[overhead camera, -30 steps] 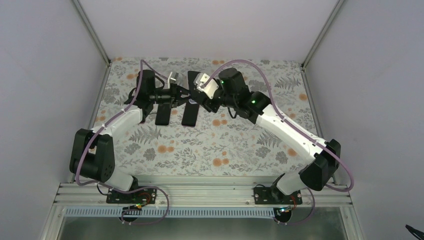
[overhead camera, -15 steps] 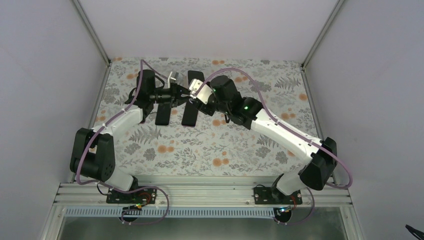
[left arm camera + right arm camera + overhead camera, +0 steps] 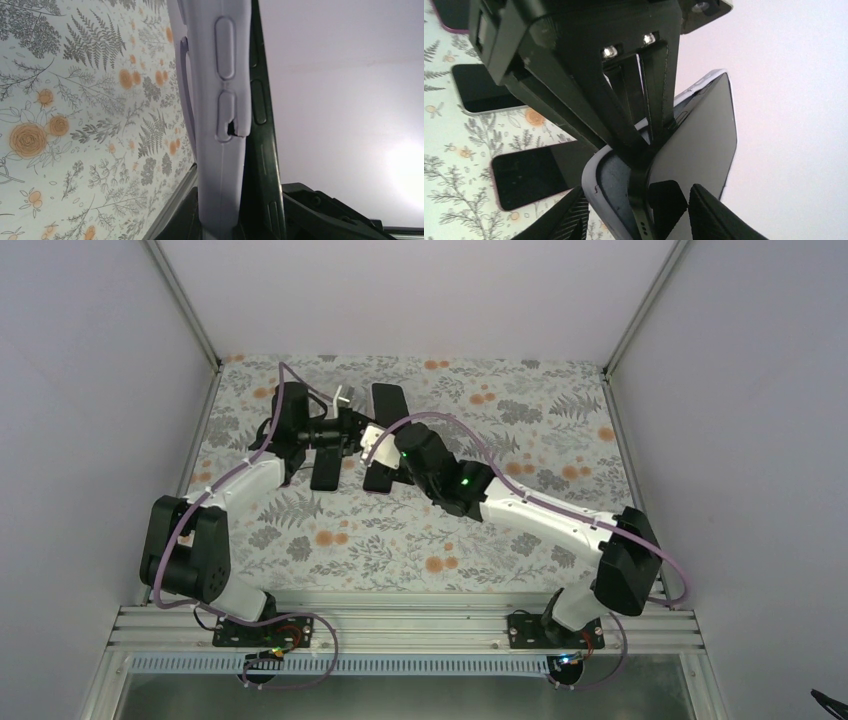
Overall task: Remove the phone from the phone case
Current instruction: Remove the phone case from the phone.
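Floral tablecloth (image 3: 480, 540) inside a white-walled booth. At mid-table the right gripper (image 3: 639, 200) straddles the lower end of the phone (image 3: 694, 135) and phone case (image 3: 606, 175), jaws part-way in; whether they pinch cannot be told. Just beyond, the left gripper (image 3: 350, 430) is clamped tight on the case, holding it clear of the cloth. The black phone stands peeled from the pale lilac case along one edge, apparently about half freed; full withdrawal remains. Three spare phones (image 3: 325, 468) lie flat beneath and behind.
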You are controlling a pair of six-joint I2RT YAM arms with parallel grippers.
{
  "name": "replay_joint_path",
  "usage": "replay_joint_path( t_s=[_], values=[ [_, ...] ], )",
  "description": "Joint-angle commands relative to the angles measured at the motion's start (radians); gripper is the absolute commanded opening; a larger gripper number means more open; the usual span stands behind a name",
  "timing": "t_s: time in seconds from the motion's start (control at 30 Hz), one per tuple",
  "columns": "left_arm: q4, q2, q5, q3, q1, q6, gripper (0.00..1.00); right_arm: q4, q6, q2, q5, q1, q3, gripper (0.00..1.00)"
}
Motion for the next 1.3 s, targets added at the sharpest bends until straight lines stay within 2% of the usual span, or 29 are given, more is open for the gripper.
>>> replay_joint_path(
  t_s=[0.0,0.1,0.27,0.67,1.27],
  values=[
    [0.065,-0.023,0.047,0.001,-0.002,-0.003,0.02,0.126,-0.054,0.025,0.165,-0.005,-0.008,0.47],
    [0.045,-0.022,0.039,-0.002,-0.002,0.013,0.02,0.118,-0.040,0.020,0.136,-0.005,0.011,0.48],
    [0.023,-0.017,0.028,0.000,0.004,0.030,0.02,-0.051,0.066,-0.013,-0.056,-0.020,0.087,0.59],
    [0.020,-0.004,0.025,0.010,0.007,0.027,0.02,-0.084,0.094,-0.069,-0.157,-0.032,0.080,0.58],
    [0.028,-0.014,0.033,0.007,0.007,0.017,0.02,0.021,-0.003,-0.002,0.013,-0.032,0.005,0.53]
  ],
)
